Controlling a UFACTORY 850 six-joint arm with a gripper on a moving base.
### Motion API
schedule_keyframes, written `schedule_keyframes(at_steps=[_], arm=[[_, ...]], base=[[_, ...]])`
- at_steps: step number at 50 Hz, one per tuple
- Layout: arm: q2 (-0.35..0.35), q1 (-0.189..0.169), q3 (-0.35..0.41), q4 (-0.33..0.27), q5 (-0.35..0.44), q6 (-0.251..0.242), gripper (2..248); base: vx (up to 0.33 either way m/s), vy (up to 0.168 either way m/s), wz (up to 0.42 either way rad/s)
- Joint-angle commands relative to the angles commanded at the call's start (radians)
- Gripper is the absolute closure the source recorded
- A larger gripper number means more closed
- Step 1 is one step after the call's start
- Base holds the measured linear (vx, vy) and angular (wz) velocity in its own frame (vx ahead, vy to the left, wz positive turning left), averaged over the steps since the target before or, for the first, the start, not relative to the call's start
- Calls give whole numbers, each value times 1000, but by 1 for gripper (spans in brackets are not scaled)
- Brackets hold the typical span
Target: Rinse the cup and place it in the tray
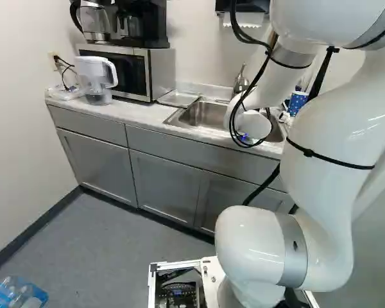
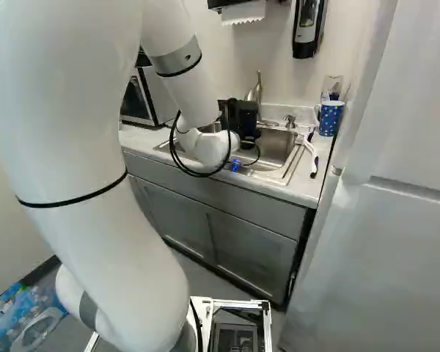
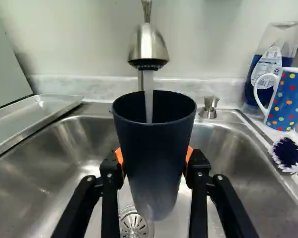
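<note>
Taking twelve o'clock as straight ahead of the gripper (image 3: 155, 155): its fingers stand well apart, as wide as the dark cup (image 3: 151, 141) between them, with orange pads (image 3: 189, 154) clamped on its sides at three and nine. The cup is held mouth up over the sink (image 3: 79, 141), the drain (image 3: 134, 225) below it.

At twelve, the tap (image 3: 149, 47) sends water (image 3: 149, 99) down into the cup's mouth, so I judge the rinse is under way. Keep the grip firm but gentle as the cup gains weight, hold it clear of the tap, then tip it low in the sink so it drains without splashing. Wet walls may slip, so turn slowly.

The tray (image 3: 30, 116) lies at ten, beside the sink; the mug (image 3: 290, 99) at two and brush (image 3: 288, 151) nearer three are best avoided.
</note>
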Motion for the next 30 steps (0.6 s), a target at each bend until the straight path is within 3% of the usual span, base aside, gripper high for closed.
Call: schedule_keyframes(at_steps=[30], arm=[[0, 0, 0, 0, 0, 0, 124]], base=[[0, 0, 0]])
